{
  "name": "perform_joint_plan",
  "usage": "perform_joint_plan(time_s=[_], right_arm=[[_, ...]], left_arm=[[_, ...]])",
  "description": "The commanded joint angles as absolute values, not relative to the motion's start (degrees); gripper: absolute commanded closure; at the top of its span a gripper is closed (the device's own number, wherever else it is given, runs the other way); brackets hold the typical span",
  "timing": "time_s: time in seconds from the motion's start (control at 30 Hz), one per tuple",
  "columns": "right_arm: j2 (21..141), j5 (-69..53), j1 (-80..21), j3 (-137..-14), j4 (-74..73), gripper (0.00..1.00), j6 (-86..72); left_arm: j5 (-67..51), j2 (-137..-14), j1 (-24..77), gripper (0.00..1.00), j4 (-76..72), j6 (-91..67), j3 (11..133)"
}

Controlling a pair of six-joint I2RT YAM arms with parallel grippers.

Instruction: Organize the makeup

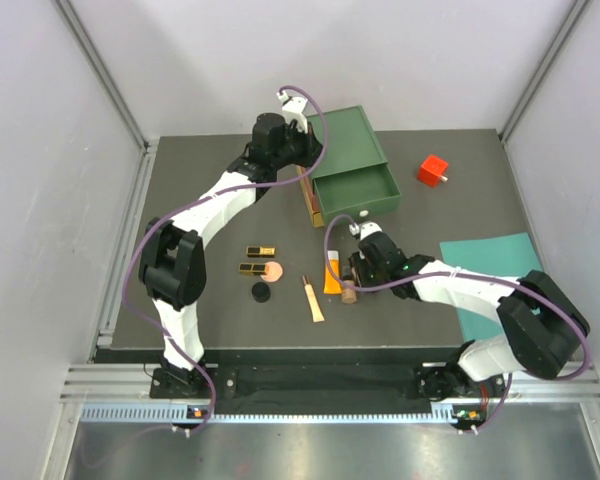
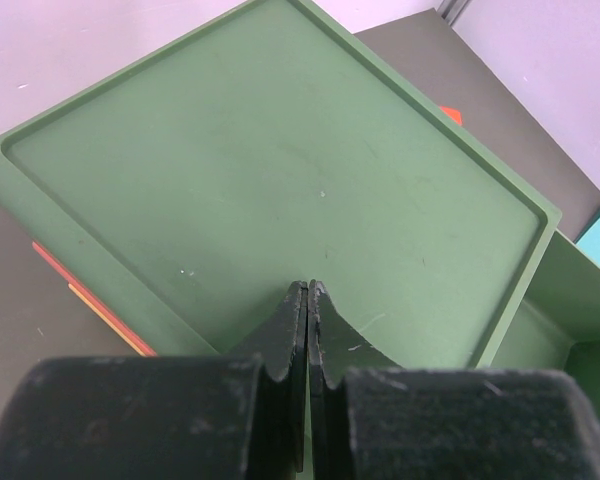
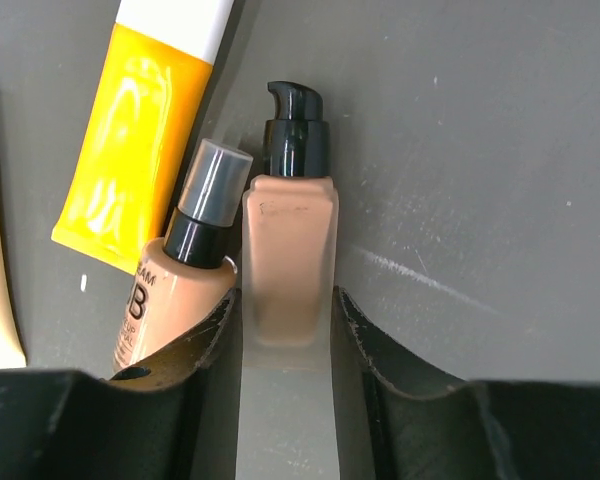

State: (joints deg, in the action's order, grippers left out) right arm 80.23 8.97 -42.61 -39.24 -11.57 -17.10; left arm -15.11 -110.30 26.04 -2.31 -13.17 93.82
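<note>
My right gripper (image 3: 285, 320) is shut on a square tan bottle (image 3: 288, 250) with a black pump, which lies on the dark mat. A round tan bottle (image 3: 175, 290) lies against its left side, and the yellow-orange tube (image 3: 130, 170) lies beyond that. From above, my right gripper (image 1: 355, 275) is at the bottles (image 1: 350, 290). To their left lie the slim peach tube (image 1: 313, 299), black disc (image 1: 261, 292), peach compact (image 1: 273, 270) and two gold-black cases (image 1: 261, 251). My left gripper (image 2: 308, 290) is shut and empty over the green drawer box's top (image 2: 280, 160).
The green box (image 1: 350, 135) stands at the back with its drawer (image 1: 355, 195) pulled open toward me. A red cube (image 1: 433, 169) sits to its right. A teal sheet (image 1: 495, 270) lies at the right, under my right arm.
</note>
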Motion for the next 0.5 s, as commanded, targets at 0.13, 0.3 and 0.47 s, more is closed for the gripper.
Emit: perform_joint_plan(time_s=[0.13, 0.3, 0.47], right_arm=[[72.3, 5.2, -45.1, -43.0, -16.9, 1.00, -14.9], [69.4, 3.6, -46.8, -47.9, -22.1, 1.00, -12.6], [68.5, 2.4, -47.2, -53.8, -25.0, 1.00, -11.0]], left_arm=[[-13.6, -113.6, 25.9, 1.00, 7.0, -11.2, 92.9], [-13.6, -113.6, 25.9, 1.00, 7.3, -10.8, 92.8], [-13.7, -113.6, 25.9, 1.00, 7.5, -10.8, 92.7]])
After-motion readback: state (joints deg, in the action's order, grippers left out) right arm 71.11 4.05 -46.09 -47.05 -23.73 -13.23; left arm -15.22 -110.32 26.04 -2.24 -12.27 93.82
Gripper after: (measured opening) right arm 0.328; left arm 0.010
